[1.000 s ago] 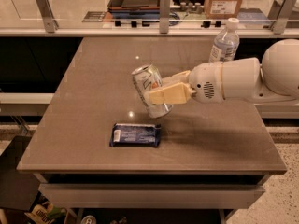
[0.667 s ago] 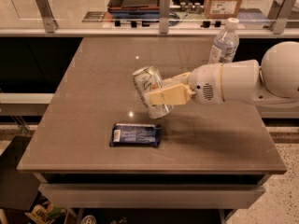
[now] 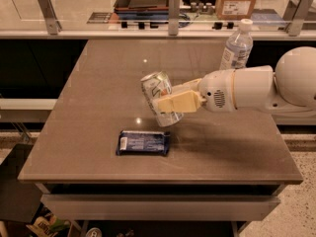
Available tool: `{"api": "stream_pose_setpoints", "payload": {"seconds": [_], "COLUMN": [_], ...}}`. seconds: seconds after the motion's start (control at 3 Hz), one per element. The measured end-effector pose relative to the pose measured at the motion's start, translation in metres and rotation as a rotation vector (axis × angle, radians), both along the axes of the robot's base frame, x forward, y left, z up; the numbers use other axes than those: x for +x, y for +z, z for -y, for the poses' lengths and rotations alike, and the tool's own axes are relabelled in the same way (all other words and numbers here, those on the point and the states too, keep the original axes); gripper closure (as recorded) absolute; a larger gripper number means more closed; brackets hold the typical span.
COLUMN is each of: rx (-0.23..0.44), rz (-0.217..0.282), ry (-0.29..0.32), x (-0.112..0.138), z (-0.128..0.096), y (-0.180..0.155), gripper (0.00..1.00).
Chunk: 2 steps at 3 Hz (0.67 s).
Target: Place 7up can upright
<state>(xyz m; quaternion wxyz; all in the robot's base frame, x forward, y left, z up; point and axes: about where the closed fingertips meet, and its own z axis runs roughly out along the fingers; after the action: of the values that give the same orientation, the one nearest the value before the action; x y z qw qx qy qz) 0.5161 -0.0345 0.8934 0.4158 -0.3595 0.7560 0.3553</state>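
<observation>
The 7up can point(image 3: 159, 91) is silver-white with green markings and a shiny top. It is held above the middle of the brown table point(image 3: 89, 132), tilted with its top leaning to the upper left. My gripper point(image 3: 168, 100) comes in from the right on a white arm and is shut on the can, one cream finger point(image 3: 175, 104) lying across its front. The can's bottom end hangs just above the table top, up and to the right of the dark-blue snack packet.
A flat dark-blue snack packet point(image 3: 143, 142) lies near the table's front, just below the can. A clear plastic water bottle point(image 3: 236, 46) stands at the back right. A railing and a glass partition run behind the table.
</observation>
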Motion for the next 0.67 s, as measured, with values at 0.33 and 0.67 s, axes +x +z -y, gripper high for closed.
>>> {"api": "stream_pose_setpoints", "payload": {"seconds": [0.33,0.67], "rx": [0.017,0.051], "rz": [0.011,0.063], "ry": [0.017,0.032], "x": [0.001,0.009], "z": [-0.005,-0.011], "y": [0.003,0.015], "gripper": [1.00,1.00]}}
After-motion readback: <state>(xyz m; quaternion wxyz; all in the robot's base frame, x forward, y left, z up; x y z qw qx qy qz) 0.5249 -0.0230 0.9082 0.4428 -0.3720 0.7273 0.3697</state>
